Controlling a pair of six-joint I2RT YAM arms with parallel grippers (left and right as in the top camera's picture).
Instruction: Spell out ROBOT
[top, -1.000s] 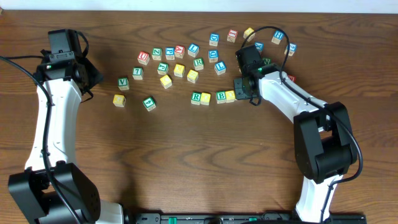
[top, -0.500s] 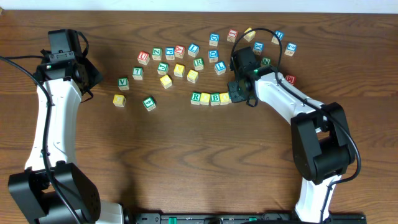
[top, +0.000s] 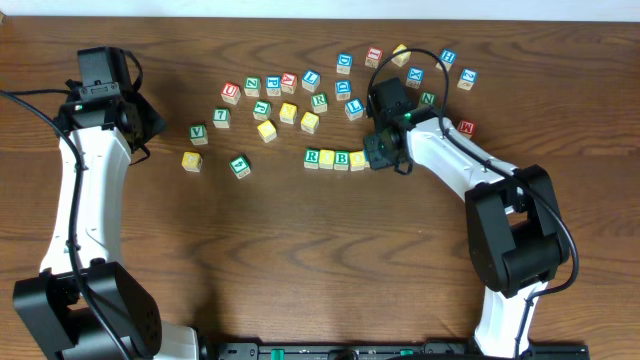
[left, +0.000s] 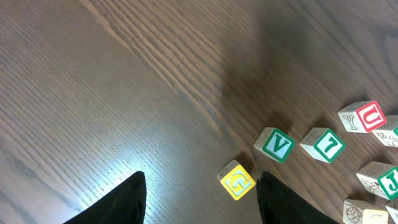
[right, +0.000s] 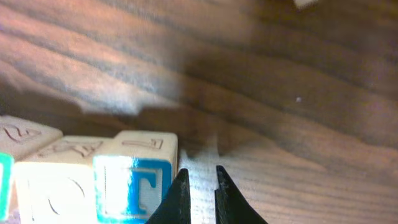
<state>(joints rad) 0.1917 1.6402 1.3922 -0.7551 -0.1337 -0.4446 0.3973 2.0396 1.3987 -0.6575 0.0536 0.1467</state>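
On the desk (top: 300, 260) five blocks form a touching row: a green R block (top: 312, 157), a yellow block (top: 327, 158), a green B block (top: 342, 158), another yellow block (top: 357, 160) and a blue block; the yellow tops cannot be read from overhead. The right claw (top: 378, 154) sits at the row's right end, its fingers nearly pressed together with nothing between them. Its wrist view shows a blue T on the end block's top face (right: 134, 183). The left claw (left: 200, 175) hangs partly open and empty, well apart from the row, above a yellow G block (left: 237, 181), with a green V block (left: 277, 145), a green 7 block (left: 323, 144) and a red U block (left: 367, 116) nearby.
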